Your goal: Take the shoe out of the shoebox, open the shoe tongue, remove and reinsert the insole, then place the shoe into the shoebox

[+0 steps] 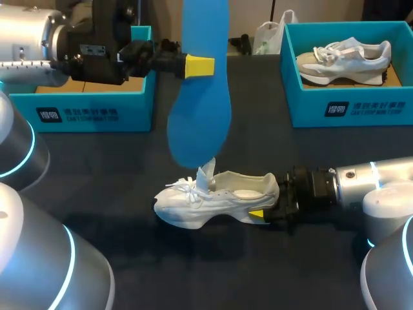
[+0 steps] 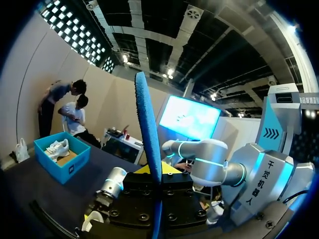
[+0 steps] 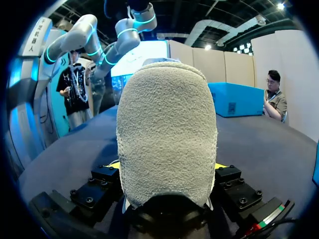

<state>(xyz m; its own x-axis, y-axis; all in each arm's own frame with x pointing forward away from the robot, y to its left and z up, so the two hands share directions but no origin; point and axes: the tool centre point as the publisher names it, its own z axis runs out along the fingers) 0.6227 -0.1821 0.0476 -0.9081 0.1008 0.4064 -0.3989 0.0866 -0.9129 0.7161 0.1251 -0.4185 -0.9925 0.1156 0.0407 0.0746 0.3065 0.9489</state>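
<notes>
Left box: an open teal cardboard shoebox [image 1: 97,113] stands at the back left corner of the dark table [image 1: 129,258]. My left arm lies over it and hides most of its inside.
Left claw: the left gripper [image 1: 201,66] is up in the air just beside that box, toward the middle of the back edge. Its fingers are pressed from two sides on the long blue foam insole [image 1: 197,116]. In the left wrist view the insole stands edge-on between them.
Insole: it hangs upright with the broader end down, over the opening of the shoe. I cannot tell if the low end touches the tongue.
Shoe: the white lace-up sneaker [image 1: 213,200] stands on its sole about the middle of the table, somewhat nearer to the front edge and outside both boxes. The toe points to the left edge, the heel to the right edge. Its white tongue [image 1: 208,173] is pulled up.
Right claw: the right gripper [image 1: 261,212] comes in low from the right edge and pinches the heel of the sneaker. In the right wrist view the fuzzy heel fills the space between the two fingers, with a yellow tip on each side.
Right box: a second open teal cardboard shoebox [image 1: 348,110] stands at the back right corner, well apart from the sneaker. Inside it lies a grey and white running shoe [image 1: 345,61].
</notes>
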